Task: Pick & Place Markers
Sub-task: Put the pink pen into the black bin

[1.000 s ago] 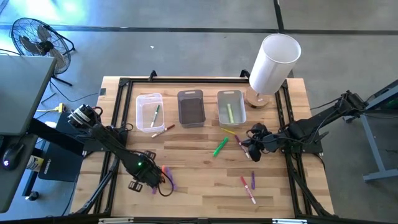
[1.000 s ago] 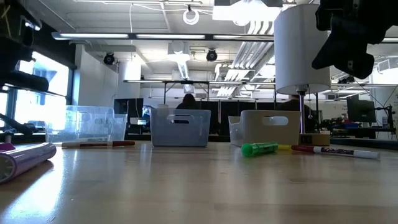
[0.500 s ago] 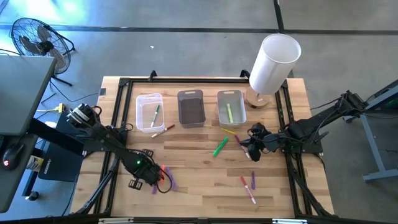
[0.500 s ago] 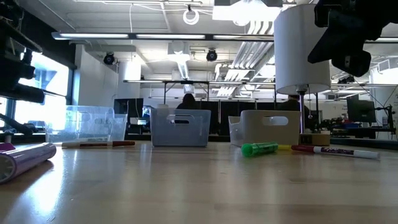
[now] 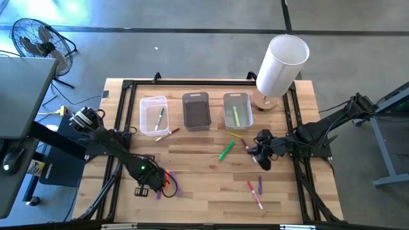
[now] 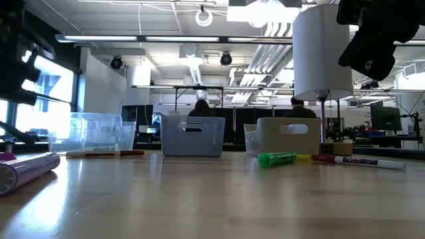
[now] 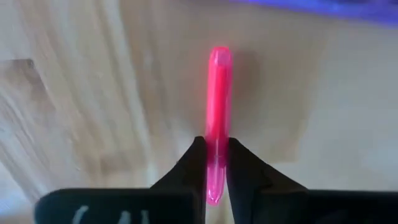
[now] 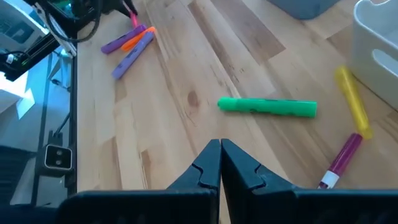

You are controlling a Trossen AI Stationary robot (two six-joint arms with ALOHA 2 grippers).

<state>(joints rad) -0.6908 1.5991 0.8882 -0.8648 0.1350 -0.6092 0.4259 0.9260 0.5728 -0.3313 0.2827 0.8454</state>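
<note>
My left gripper (image 5: 158,182) is near the table's near-left corner, shut on a pink marker (image 7: 217,106). Purple and orange markers (image 8: 127,42) lie on the wood right beside it. My right gripper (image 5: 261,157) hangs shut and empty above the table's right part. A green marker (image 5: 226,151), a yellow one (image 8: 352,99) and a purple-and-white one (image 8: 339,160) lie flat just ahead of it. Red and purple markers (image 5: 255,190) lie nearer the near edge. A red-and-white marker (image 5: 167,134) lies by the clear bin. My left gripper pinches the pink marker between its two fingers near one end (image 7: 216,177). The rest of the marker sticks out ahead, in line with the fingers. Whether its free end (image 7: 219,56) is clear of the wood I cannot tell.
Three small bins stand in a row at the far side: a clear one (image 5: 153,116) with a green marker inside, a grey one (image 5: 196,112) and a pale one (image 5: 238,110) holding a yellow-green marker. A white cylinder (image 5: 282,64) stands at the far-right corner. Bare wood lies mid-table.
My right gripper has shifted a little toward the near edge and stays shut. In the low view the right arm's dark parts have moved up slightly; my left fingers hold the pink marker.
</note>
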